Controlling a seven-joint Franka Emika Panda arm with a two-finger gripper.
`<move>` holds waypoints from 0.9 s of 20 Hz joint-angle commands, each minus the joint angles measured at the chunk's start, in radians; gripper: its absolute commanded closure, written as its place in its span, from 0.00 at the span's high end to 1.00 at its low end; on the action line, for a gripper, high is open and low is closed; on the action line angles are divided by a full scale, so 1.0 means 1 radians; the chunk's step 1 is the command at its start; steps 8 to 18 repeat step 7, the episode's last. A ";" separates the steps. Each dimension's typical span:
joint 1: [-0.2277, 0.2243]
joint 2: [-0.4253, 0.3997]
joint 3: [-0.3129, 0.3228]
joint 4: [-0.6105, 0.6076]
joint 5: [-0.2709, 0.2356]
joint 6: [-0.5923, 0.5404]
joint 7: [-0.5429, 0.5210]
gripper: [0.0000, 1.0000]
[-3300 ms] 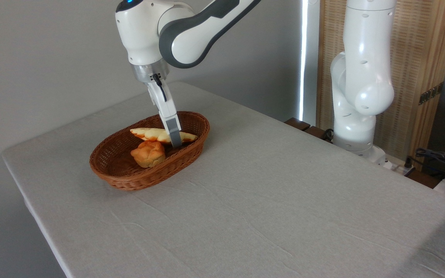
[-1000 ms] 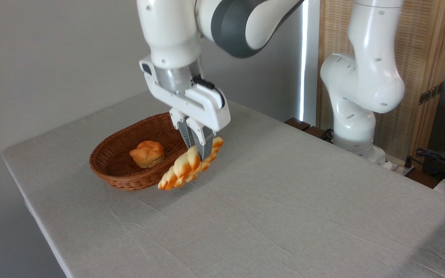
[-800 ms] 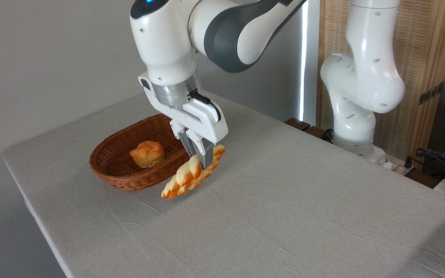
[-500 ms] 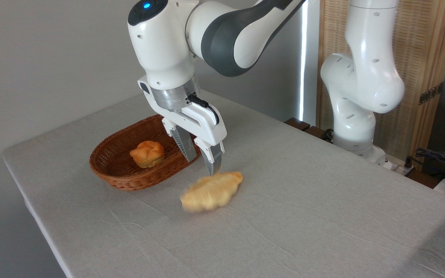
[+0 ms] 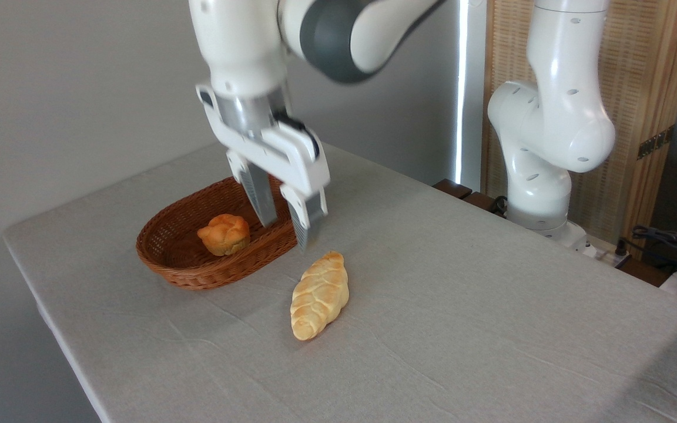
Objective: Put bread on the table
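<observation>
Bread [image 5: 319, 295] now lies flat on the tabletop [image 5: 462, 305], just beside the basket [image 5: 185, 267] and clear of its rim; half a second ago it was a blur, just let go. The basket keeps only the bun [image 5: 224, 234]. The hand [image 5: 284, 230] has risen since then and hangs above the loaf's far end, fingers spread and holding nothing (no contact). By the look of it, the task is done.

The white arm [image 5: 291, 35] reaches in from the top and bends down. Its gripper [image 5: 284, 226] points straight down with its jaws spread wide apart. Nothing is between them. The two grey fingers [image 5: 259, 200] hang in the air
</observation>
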 commanded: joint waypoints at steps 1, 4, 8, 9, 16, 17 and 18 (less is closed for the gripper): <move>-0.010 -0.024 -0.011 0.046 0.086 0.027 0.017 1.00; -0.010 -0.022 -0.011 0.046 0.129 0.070 0.015 1.00; -0.010 -0.021 -0.011 0.046 0.133 0.070 0.015 1.00; -0.010 -0.021 -0.011 0.046 0.133 0.070 0.015 1.00; -0.010 -0.021 -0.011 0.046 0.133 0.070 0.015 1.00; -0.010 -0.021 -0.011 0.046 0.133 0.070 0.015 1.00; -0.010 -0.021 -0.011 0.046 0.133 0.070 0.015 1.00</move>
